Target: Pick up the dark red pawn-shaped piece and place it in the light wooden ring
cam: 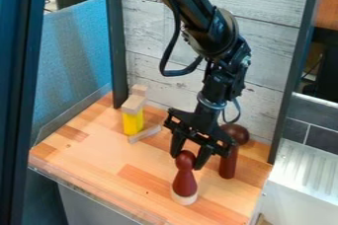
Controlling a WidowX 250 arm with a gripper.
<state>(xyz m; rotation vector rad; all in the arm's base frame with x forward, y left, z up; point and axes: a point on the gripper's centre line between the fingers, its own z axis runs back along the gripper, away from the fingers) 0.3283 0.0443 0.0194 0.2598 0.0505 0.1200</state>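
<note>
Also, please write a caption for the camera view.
Black gripper at the head of a dark red pin on a wooden counter.

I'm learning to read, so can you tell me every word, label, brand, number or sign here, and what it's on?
There are none that can be read: I see no letters or numbers on the red pin, the yellow block, the brown piece, the end effector or the table.
</note>
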